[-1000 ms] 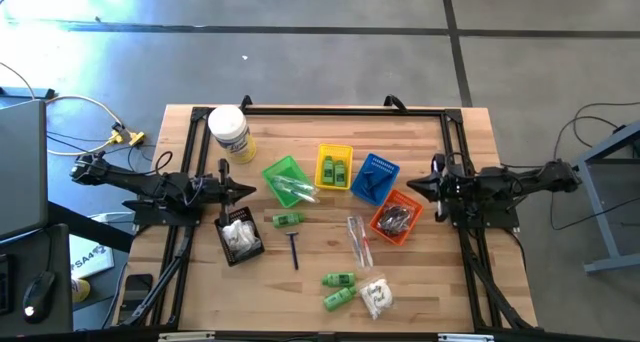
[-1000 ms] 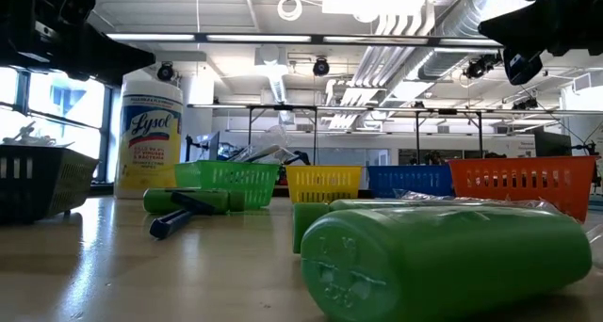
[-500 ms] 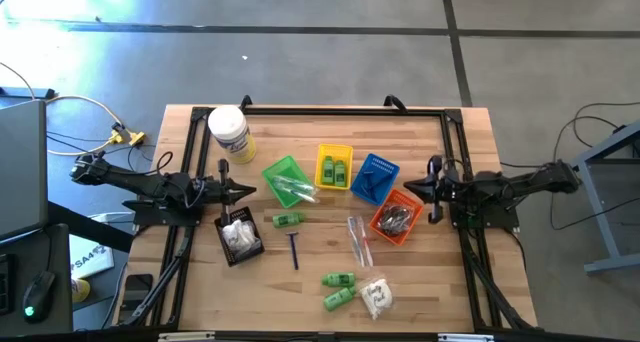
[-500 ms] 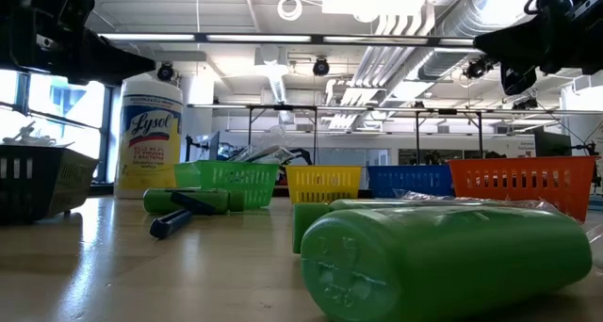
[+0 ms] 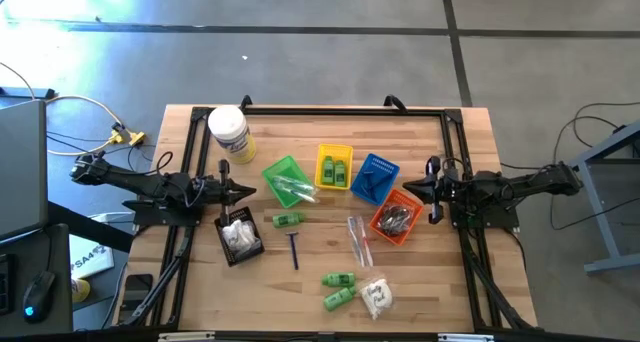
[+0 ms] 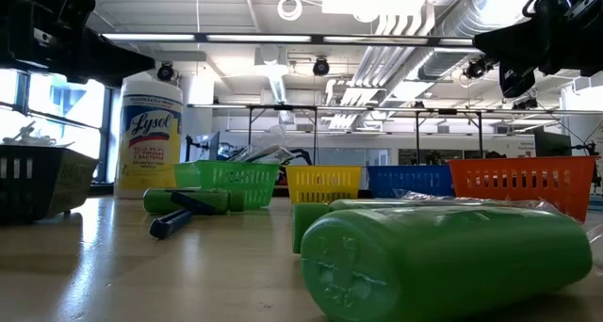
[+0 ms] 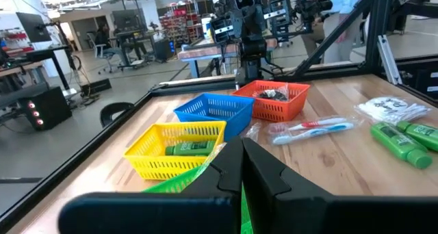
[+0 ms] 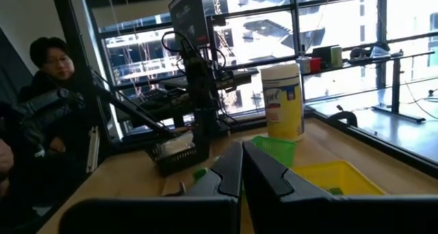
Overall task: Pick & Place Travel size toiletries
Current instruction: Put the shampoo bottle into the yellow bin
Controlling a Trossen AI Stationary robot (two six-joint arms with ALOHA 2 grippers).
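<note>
Loose toiletries lie flat on the wooden table: a green bottle (image 5: 288,219), a dark razor (image 5: 294,248), clear-wrapped sticks (image 5: 358,238), two green bottles (image 5: 339,289) and a white sachet (image 5: 376,298). My left gripper (image 5: 250,190) hangs shut over the table's left side, beside the green basket (image 5: 287,180); its shut fingers (image 7: 241,167) point level. My right gripper (image 5: 406,188) hangs shut over the right side, above the orange basket (image 5: 396,217); its fingers (image 8: 241,171) hold nothing.
A yellow basket (image 5: 334,167) holds green bottles and a blue basket (image 5: 374,176) stands beside it. A black basket (image 5: 239,235) holds white sachets. A big white jar (image 5: 229,132) stands at the far left. A person (image 8: 48,76) sits beyond the table.
My right gripper has sunk a little, staying shut over the orange basket. Nothing on the table has moved.
</note>
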